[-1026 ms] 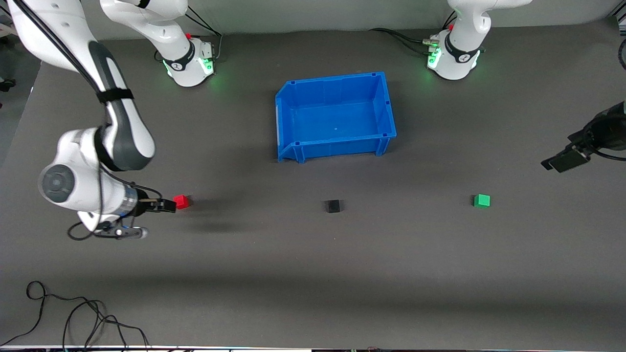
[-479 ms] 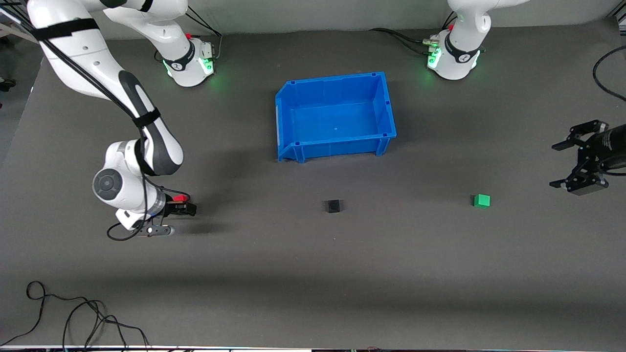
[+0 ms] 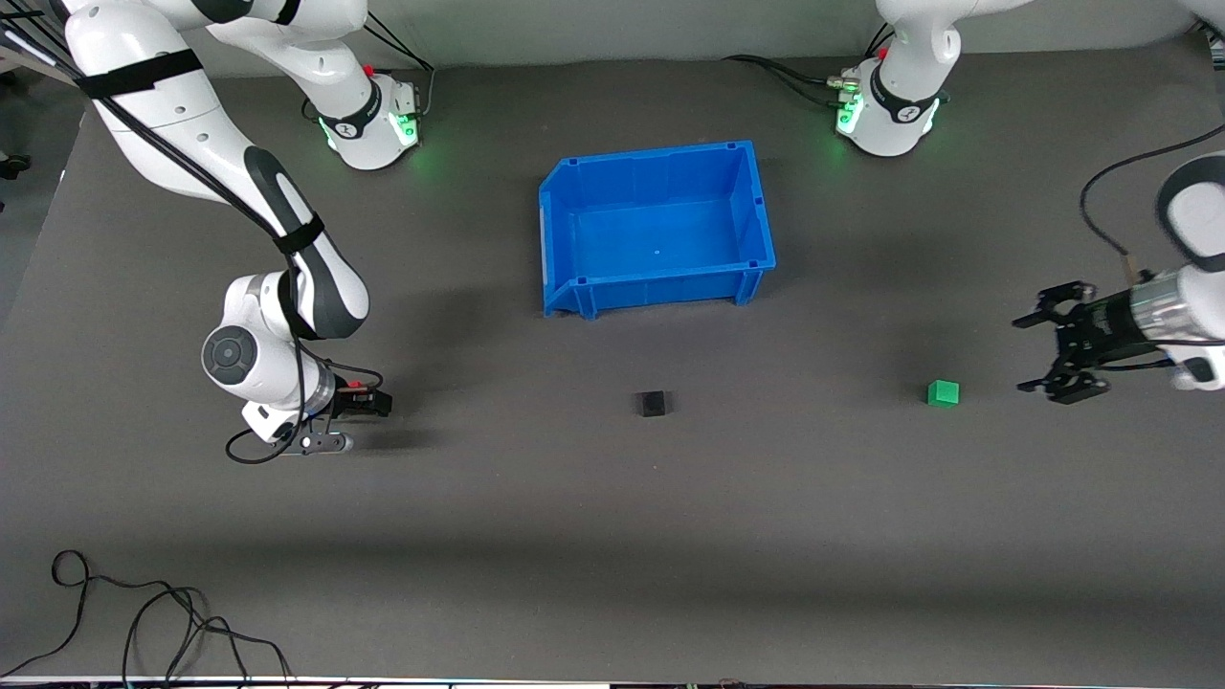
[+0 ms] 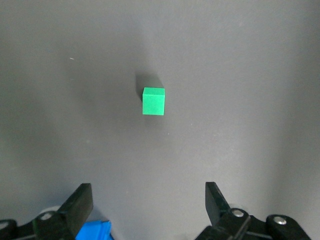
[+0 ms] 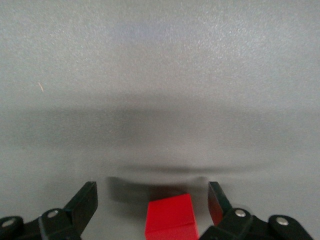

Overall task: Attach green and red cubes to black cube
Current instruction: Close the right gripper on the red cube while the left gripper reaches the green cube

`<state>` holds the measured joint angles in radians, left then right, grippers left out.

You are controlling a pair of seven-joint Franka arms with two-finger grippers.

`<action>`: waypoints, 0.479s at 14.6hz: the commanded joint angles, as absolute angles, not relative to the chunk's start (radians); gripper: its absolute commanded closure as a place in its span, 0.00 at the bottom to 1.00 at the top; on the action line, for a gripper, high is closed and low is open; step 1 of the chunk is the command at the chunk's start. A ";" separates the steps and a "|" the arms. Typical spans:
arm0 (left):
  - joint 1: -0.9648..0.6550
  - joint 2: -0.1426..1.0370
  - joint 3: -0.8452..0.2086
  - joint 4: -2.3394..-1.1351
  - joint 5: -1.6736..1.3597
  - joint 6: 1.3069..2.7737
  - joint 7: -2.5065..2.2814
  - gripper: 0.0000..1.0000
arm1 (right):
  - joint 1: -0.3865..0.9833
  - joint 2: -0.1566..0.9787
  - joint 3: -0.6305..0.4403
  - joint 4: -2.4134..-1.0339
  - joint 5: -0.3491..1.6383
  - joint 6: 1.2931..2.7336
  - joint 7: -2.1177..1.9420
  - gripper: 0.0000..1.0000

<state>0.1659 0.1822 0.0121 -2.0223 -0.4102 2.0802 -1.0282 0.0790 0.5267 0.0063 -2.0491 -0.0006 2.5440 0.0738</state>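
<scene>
Black cube (image 3: 653, 403) sits mid-table, clear of everything, about level with the other two cubes and nearer the camera than the bin (image 3: 565, 277).

Near to far: cable coil (image 3: 144, 622) at the camera-side corner on the right arm's end; then the row of cubes; then the bin at table centre; arm bases along the edge farthest from the camera.

Red cube (image 5: 170, 218) is toward the right arm's edge of the table. Right gripper (image 3: 368, 402) is down around it, fingers (image 5: 80, 205) apart with the cube between them, gaps on both sides, not clamped yet.

Green cube (image 4: 153, 101) is toward the left arm's edge. Left gripper (image 3: 1062, 349) hangs just beside it on that edge's side, jaws wide apart, nothing in them; the wrist view shows the cube ahead of the fingers (image 4: 215, 202), not between them.

We judge we're in the pick step on both sides; nothing attached.

Next, as we read it:
- right: close on red, centred, then lift and carry to black
- left: move over green, descend, then close
- bring each square to a black face so it mates flush and doesn't shove black away
</scene>
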 commanded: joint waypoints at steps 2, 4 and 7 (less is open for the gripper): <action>0.173 0.271 0.003 -2.075 -0.463 2.219 -0.962 0.00 | 0.081 0.515 0.002 -2.074 -0.018 2.571 0.060 0.55; 0.161 0.339 -0.002 -2.075 -0.474 2.296 -0.962 0.00 | 0.077 0.517 0.002 -2.074 -0.018 2.571 0.060 0.67; 0.140 0.417 -0.005 -2.077 -0.480 2.397 -0.962 0.00 | 0.074 0.528 0.002 -2.074 -0.018 2.574 0.060 0.67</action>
<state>0.1615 0.3785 -0.0067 -2.0777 -0.4585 2.3419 -0.9774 0.0757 0.5246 0.0005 -2.0567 -0.0006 2.5521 0.0722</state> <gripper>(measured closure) 0.000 0.670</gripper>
